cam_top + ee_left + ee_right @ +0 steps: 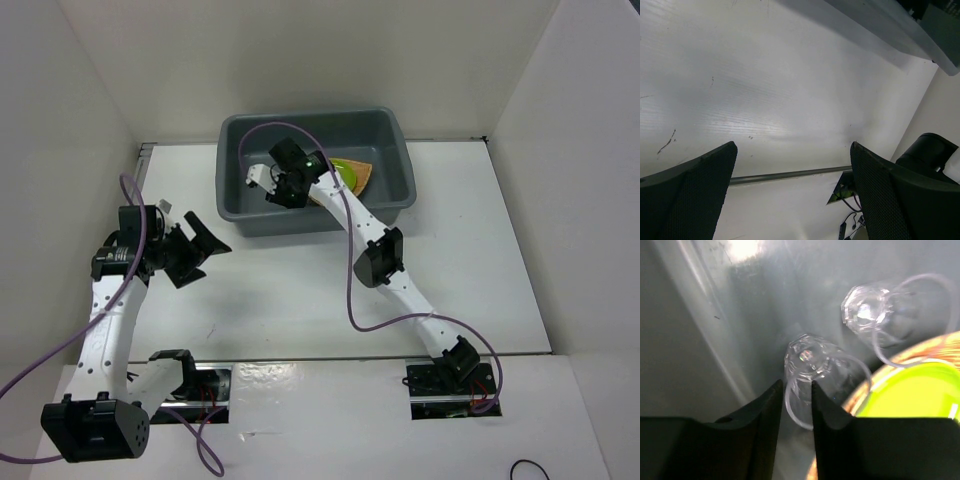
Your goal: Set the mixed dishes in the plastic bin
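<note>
The dark-grey plastic bin [300, 118] stands at the back middle of the table. In it lie the orange-brown ribbed plate [364, 180] with the lime-green dish [345, 172] on it. My right gripper [272, 185] is down inside the bin's left part. In the right wrist view its narrow jaws [797, 387] are opening over a clear cup [807, 360] on the bin floor. A second clear cup [875, 315] lies beside it on the bin floor, next to the green dish [910, 395]. My left gripper [200, 250] is open and empty over the table. The cream plate is out of view.
White walls enclose the table on three sides. The bin's near wall [890, 25] shows at the top right of the left wrist view, apart from the left gripper [794, 150]. A purple cable [350, 290] hangs along the right arm.
</note>
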`<control>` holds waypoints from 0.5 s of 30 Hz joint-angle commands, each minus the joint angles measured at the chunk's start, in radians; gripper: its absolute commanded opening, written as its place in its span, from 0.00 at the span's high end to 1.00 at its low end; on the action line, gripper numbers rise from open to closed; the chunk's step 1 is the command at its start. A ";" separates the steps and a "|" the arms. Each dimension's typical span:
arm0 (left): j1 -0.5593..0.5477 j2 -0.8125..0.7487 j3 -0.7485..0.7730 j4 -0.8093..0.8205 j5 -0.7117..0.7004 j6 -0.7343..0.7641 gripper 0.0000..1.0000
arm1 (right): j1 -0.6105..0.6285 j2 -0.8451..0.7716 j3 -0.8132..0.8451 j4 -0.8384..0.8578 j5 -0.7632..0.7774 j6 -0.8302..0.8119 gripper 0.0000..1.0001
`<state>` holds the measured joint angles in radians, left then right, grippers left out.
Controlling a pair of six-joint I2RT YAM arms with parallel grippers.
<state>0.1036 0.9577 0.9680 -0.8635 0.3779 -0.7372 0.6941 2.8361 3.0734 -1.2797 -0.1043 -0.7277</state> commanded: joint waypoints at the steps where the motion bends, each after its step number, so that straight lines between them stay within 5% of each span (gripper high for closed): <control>1: 0.005 0.002 -0.006 0.018 -0.002 -0.002 0.00 | 0.013 -0.102 0.064 -0.018 -0.026 -0.004 0.65; 10: 0.005 0.056 0.020 0.057 -0.002 0.021 0.00 | -0.020 -0.384 0.064 0.016 -0.012 0.108 0.46; 12: 0.005 0.072 0.041 0.066 -0.002 0.035 0.00 | -0.063 -0.428 0.064 0.071 0.000 0.178 0.36; 13: 0.005 0.096 0.063 0.066 -0.002 0.047 0.00 | -0.117 -0.467 0.064 0.089 0.030 0.267 0.21; 15: 0.005 0.111 0.083 0.102 0.031 0.076 0.00 | -0.175 -0.500 0.064 0.103 0.087 0.367 0.07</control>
<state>0.1036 1.0527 0.9836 -0.8299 0.3794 -0.7116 0.6369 2.4386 3.0947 -1.2488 -0.1062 -0.5510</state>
